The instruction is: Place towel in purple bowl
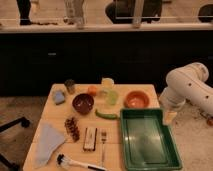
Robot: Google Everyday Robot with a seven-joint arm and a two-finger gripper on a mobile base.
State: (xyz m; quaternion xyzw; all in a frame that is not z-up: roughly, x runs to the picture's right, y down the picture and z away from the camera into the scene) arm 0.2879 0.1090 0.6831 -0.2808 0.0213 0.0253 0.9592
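Observation:
The towel [49, 141], a pale blue-grey creased cloth, lies flat at the front left corner of the wooden table [116, 129]. The purple bowl [83, 103] stands upright behind it, left of the table's middle, and looks empty. My white arm curves in from the right. Its gripper [170, 117] hangs just past the table's right edge, beside the green tray, far from both towel and bowl. It is open and nothing is in it.
A green tray [150, 137] fills the front right. An orange bowl [136, 99], a pale green cup [111, 96], a blue sponge [59, 96] and a dark cup [70, 86] stand at the back. A fork [103, 142], a brush [75, 163] and dark grapes [73, 128] lie near the towel.

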